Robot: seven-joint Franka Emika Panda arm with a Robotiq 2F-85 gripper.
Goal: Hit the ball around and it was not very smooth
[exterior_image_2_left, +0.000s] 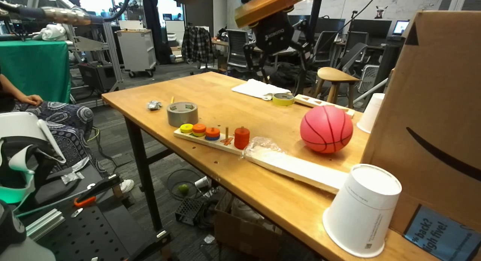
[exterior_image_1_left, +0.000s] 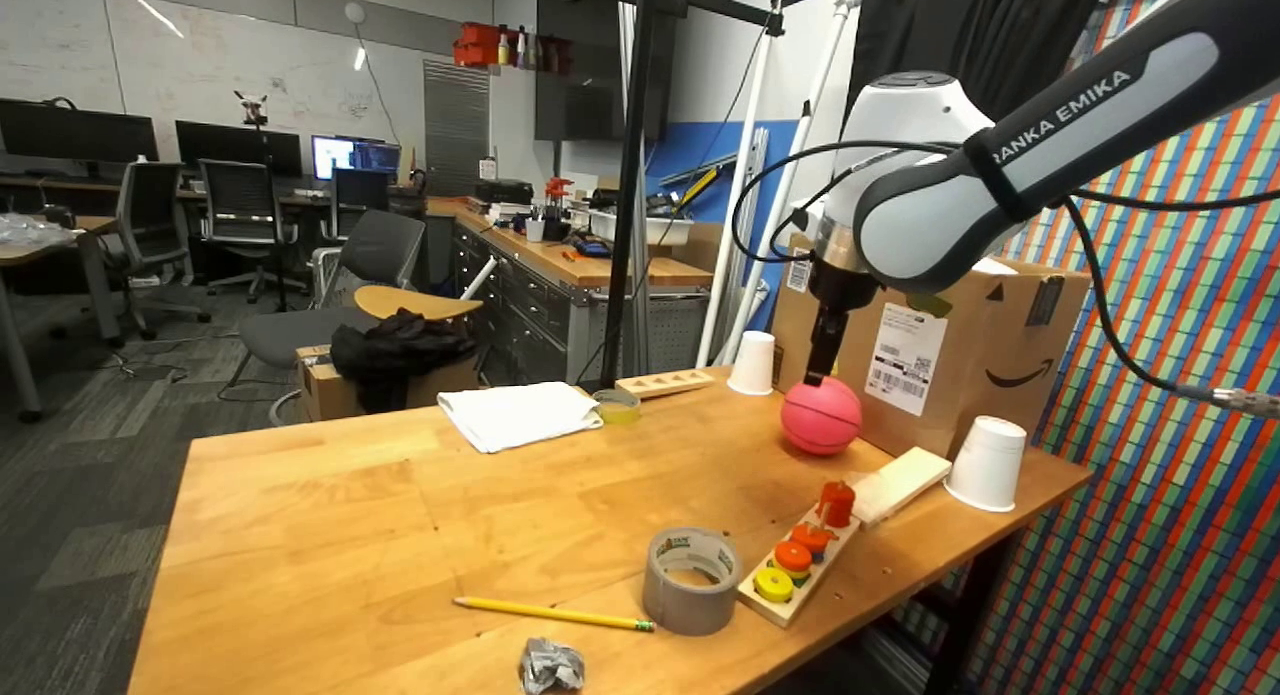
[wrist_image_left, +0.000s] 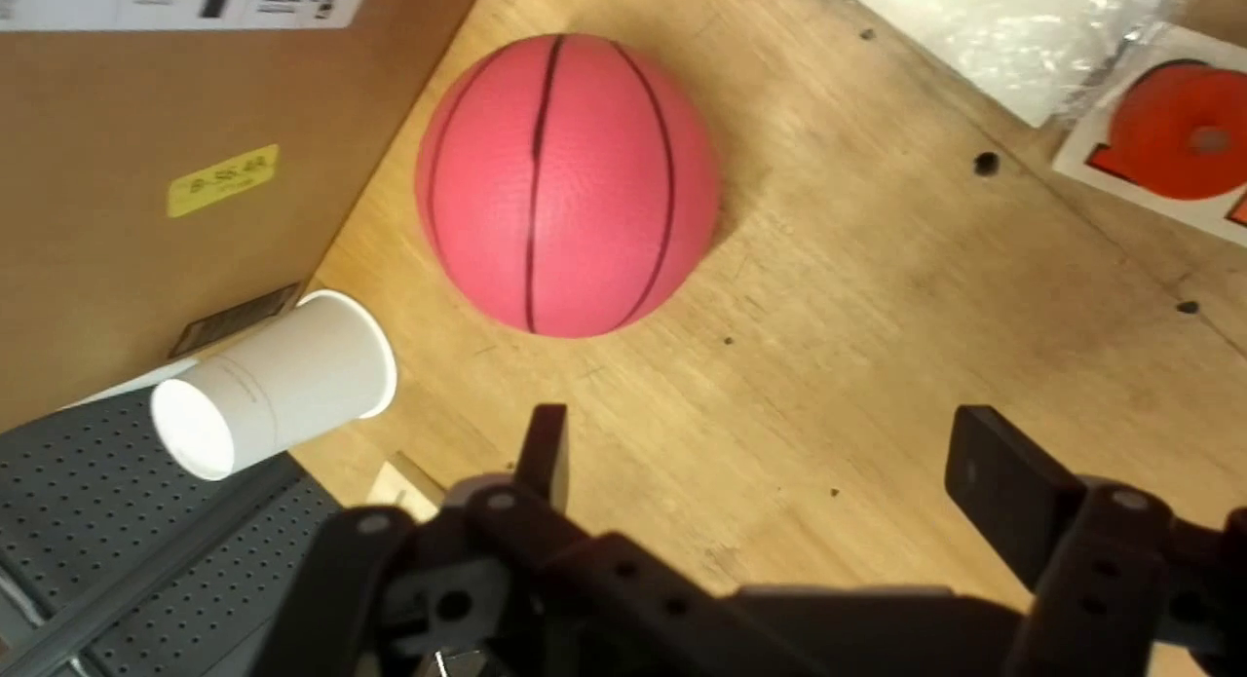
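The pinkish-red ball (exterior_image_1_left: 821, 422) with thin dark lines rests on the wooden table beside the cardboard box; it also shows in an exterior view (exterior_image_2_left: 326, 129). In the wrist view the ball (wrist_image_left: 570, 190) lies above and left of the space between my fingers, apart from them. My gripper (wrist_image_left: 758, 443) is open and empty, its fingers wide apart above the bare wood. In an exterior view the gripper (exterior_image_2_left: 283, 84) hangs in the air on the far side of the ball. In an exterior view the fingertips (exterior_image_1_left: 817, 377) overlap the ball's top edge, with no contact visible in the wrist view.
A large cardboard box (exterior_image_1_left: 930, 350) stands close beside the ball. White cups (exterior_image_1_left: 985, 465) (wrist_image_left: 278, 385) stand at the box's two ends. A wooden board (exterior_image_2_left: 300, 169), peg toy (exterior_image_2_left: 210, 141), tape roll (exterior_image_1_left: 690, 600), yellow tape (exterior_image_2_left: 282, 99), pencil (exterior_image_1_left: 553, 613) and white cloth (exterior_image_1_left: 520, 415) lie around the table.
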